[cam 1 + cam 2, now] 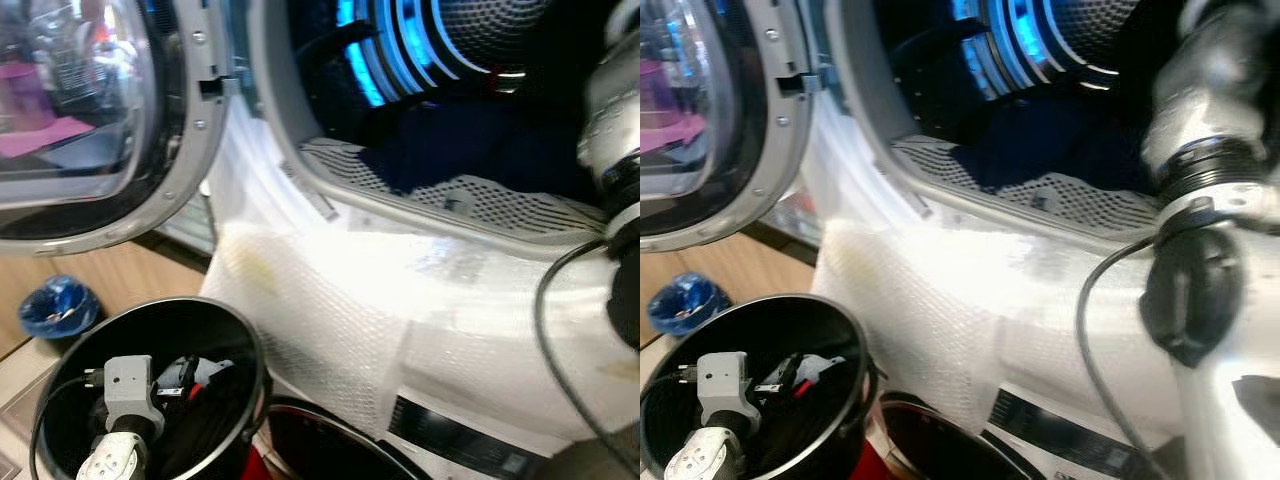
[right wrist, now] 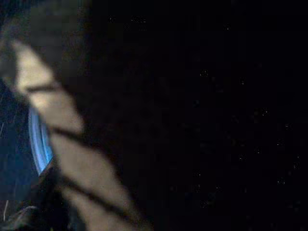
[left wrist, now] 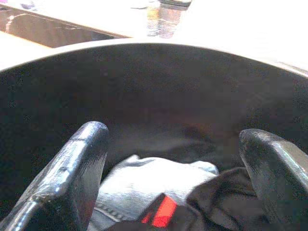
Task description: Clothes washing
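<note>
Your left gripper [image 3: 168,168] sits inside the black bucket [image 1: 235,340] at the lower left of the left eye view, with its two black fingers [image 3: 79,163] spread wide and nothing between them. Just beyond the fingertips, in the bottom of the bucket, lies a heap of clothes: a pale grey garment [image 3: 144,180] with a dark piece of cloth [image 3: 226,202] across it and a small red patch [image 3: 163,211] where they meet. The washing machine's drum opening [image 1: 460,60] takes up the upper middle and right of the head views, lit blue along its rim, and a dark blue garment [image 1: 470,140] lies at the drum's mouth, resting over the perforated grey lip [image 1: 500,205]. The round glass door [image 1: 70,100] stands swung open at the upper left. Bubble wrap [image 1: 330,310] covers the white front of the machine below the opening. Your right arm [image 1: 1210,150] reaches up toward the drum at the right edge of the frame; its wrist view is very dark, with what seems to be a blue glow at one side, so you cannot tell whether the right gripper is open or closed. A blue crumpled object [image 1: 55,305] lies on the wooden floor [image 1: 130,275] at the left.
</note>
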